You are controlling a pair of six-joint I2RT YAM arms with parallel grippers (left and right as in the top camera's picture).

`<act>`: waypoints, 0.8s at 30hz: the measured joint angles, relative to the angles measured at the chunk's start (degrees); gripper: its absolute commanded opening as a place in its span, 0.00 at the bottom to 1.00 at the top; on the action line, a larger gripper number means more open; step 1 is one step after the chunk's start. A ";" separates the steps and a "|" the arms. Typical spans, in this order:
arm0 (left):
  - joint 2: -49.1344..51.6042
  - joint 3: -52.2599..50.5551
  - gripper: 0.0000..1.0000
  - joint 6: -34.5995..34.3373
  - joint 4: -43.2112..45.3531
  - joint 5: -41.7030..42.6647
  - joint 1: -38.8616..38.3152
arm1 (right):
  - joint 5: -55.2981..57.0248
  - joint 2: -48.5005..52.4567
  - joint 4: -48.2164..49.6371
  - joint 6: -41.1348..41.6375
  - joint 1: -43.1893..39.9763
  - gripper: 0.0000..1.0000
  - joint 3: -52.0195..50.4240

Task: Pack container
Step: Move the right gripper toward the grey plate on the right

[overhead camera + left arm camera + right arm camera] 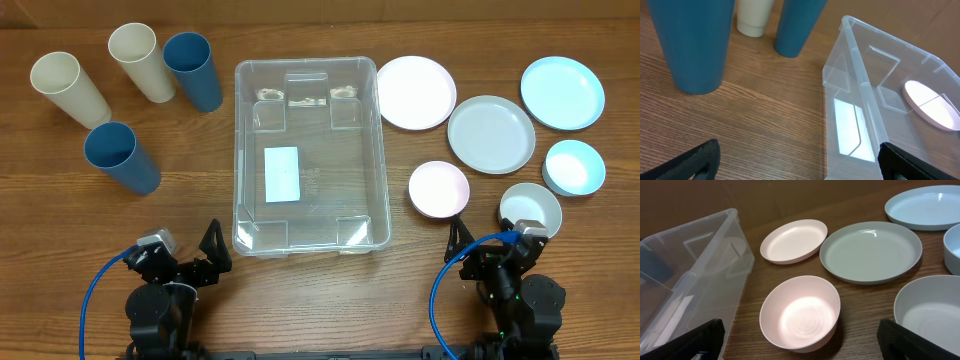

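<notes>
The container is a large clear plastic bin with a white label on its base, standing empty at the table's middle; it also shows in the left wrist view and the right wrist view. My left gripper is open and empty near the front edge, just left of the bin's near corner. My right gripper is open and empty, just in front of the pink bowl and the grey bowl. The pink bowl lies ahead between my right fingers.
Two cream cups and two blue cups stand left of the bin. Right of it lie a pink plate, a grey plate, a light blue plate and a light blue bowl.
</notes>
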 measured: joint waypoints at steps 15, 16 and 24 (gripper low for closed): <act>0.00 0.00 1.00 16.85 0.00 -2.01 0.00 | -0.02 0.00 -0.02 0.00 0.00 1.00 0.00; 0.00 0.00 1.00 16.85 0.00 -2.01 0.00 | -0.02 0.00 -0.02 -0.02 -0.02 1.00 0.00; 0.00 0.00 1.00 16.85 0.00 -2.01 0.00 | 0.07 0.00 -0.04 0.02 -0.02 1.00 0.00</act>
